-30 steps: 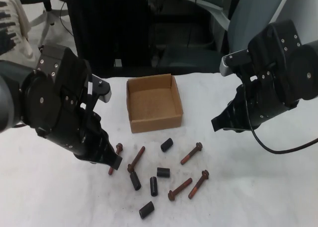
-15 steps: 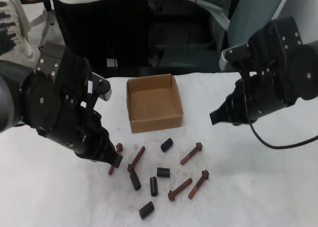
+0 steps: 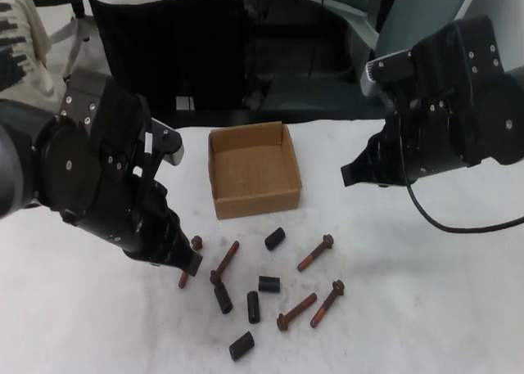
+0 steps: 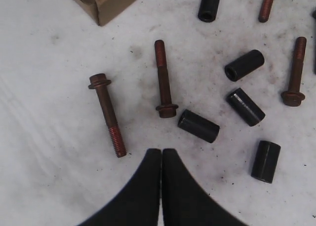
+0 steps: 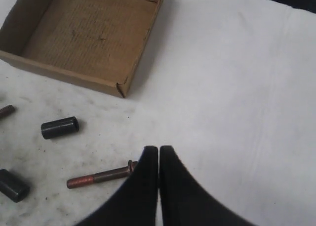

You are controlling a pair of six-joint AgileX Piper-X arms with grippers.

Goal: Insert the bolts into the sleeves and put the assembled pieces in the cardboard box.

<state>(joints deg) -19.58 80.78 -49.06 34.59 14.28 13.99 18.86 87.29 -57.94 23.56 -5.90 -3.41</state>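
Several rust-red bolts (image 3: 315,252) and several short black sleeves (image 3: 269,283) lie loose on the white bench in front of the empty cardboard box (image 3: 258,202). My left gripper (image 3: 190,265) is shut and holds nothing. It hovers low at the left edge of the scatter, just short of two bolts (image 4: 107,114) (image 4: 163,80) and a sleeve (image 4: 198,126); its tips (image 4: 161,151) press together. My right gripper (image 3: 350,177) is shut and holds nothing, raised to the right of the box. In its own view the tips (image 5: 158,148) hang near a bolt (image 5: 101,175) and a sleeve (image 5: 59,127).
The box (image 5: 64,72) has low walls and an open top. White cloth covers the bench, with free room at the right and near front left. Chairs and dark furniture stand behind the bench's far edge.
The right arm has shifted a little left and up, toward the box. The left arm and the parts on the bench have not moved.
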